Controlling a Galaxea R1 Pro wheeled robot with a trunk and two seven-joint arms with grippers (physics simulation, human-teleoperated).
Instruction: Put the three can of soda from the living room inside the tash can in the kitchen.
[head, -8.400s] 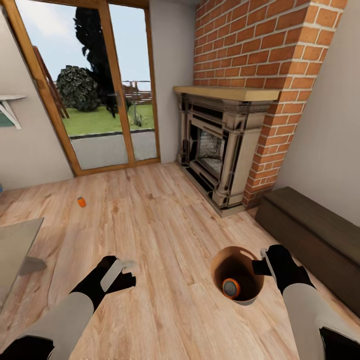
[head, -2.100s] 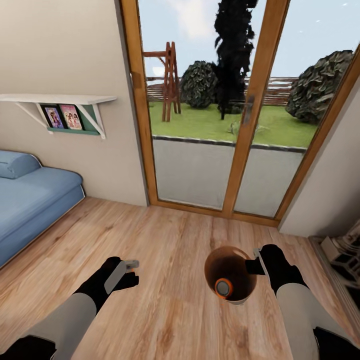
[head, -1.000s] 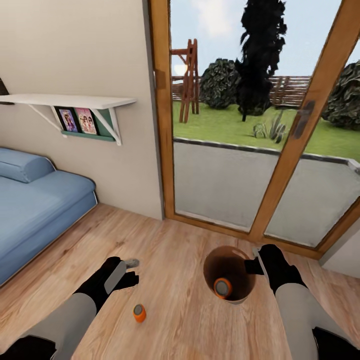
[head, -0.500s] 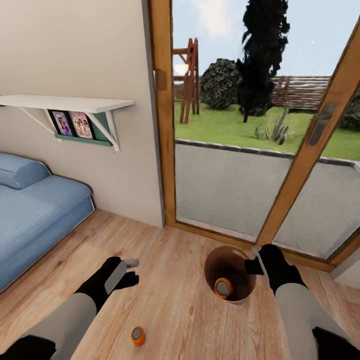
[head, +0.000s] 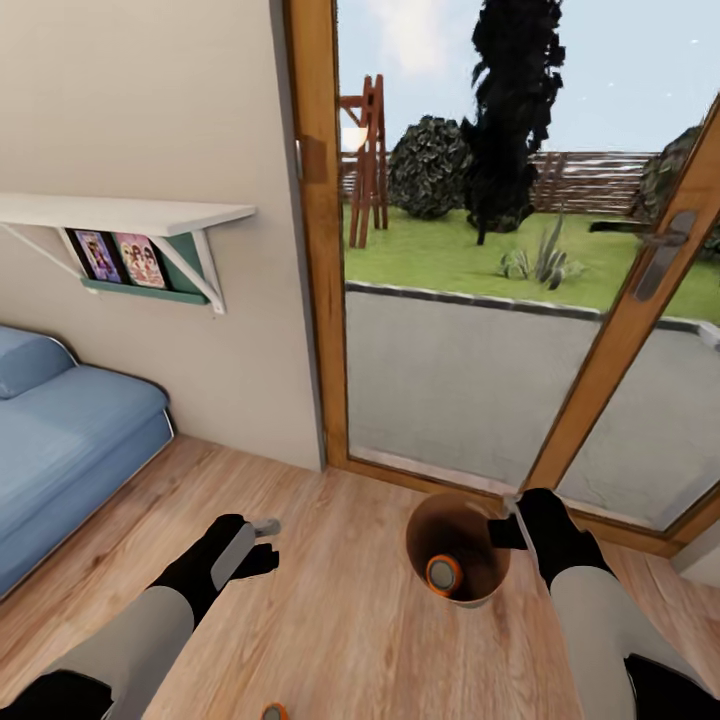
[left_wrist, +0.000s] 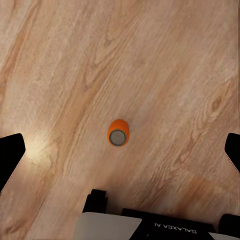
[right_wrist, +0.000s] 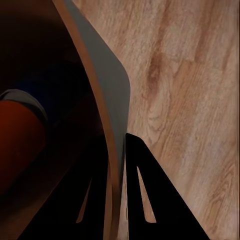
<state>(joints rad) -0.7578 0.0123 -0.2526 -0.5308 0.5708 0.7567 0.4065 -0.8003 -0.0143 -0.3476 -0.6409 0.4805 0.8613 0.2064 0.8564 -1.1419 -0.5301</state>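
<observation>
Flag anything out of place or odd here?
A bright-orange soda can lies loose on the wooden floor under the open left claw. The copper-brown round bin, gripped at its rim by the right claw, already holds another orange can.

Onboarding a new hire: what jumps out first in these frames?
The copper-brown trash can held off the wood floor by the right gripper clamped on its rim, one orange soda can inside. Next, a second orange can lying on the floor below the open left gripper. Behind, big wood-framed glass doors onto a garden.
</observation>
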